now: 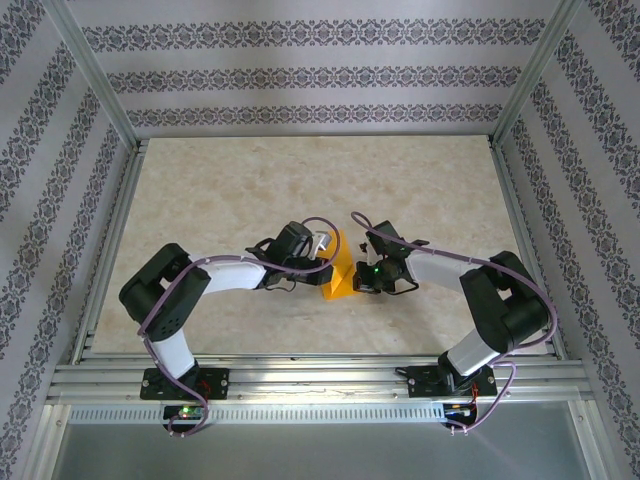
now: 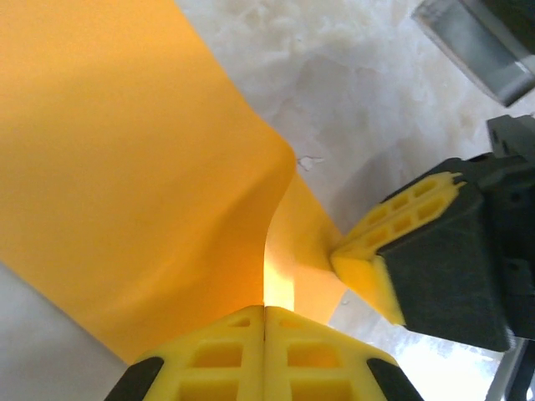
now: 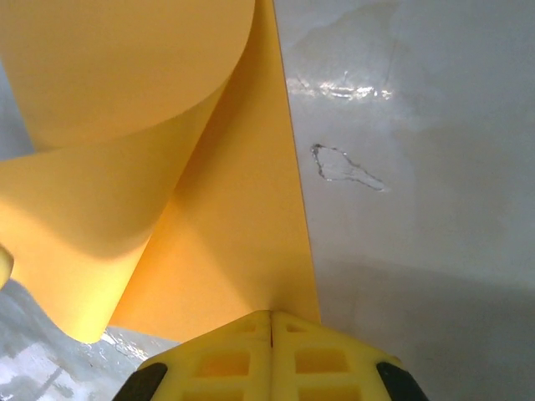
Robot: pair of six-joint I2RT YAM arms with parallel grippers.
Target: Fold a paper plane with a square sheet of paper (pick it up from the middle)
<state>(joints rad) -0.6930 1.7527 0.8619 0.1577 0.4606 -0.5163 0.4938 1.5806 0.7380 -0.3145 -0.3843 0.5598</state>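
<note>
Left wrist view comes first: my left gripper [image 2: 265, 334] has its two yellow pads squeezed tight together, and one edge of the square sheet of paper [image 2: 125, 167] is pinched between them. Just past my pads the paper bends up and curls away to the left like a soft wave. A little to the right of my pads, my right gripper [image 2: 376, 251] touches the same paper. From the right wrist, those pads are squeezed shut too, with the paper's edge caught between them. In front of them the sheet rolls up and over to the left, and the pale table [image 3: 418, 167] lies bare to the right. From the top, the paper stands up off the table between my two grippers. I think the picking up is done and the first bend has only just begun. I see a round curl but no sharp crease, no pointy nose and no wings. So I think almost all the folding is left to do.
</note>
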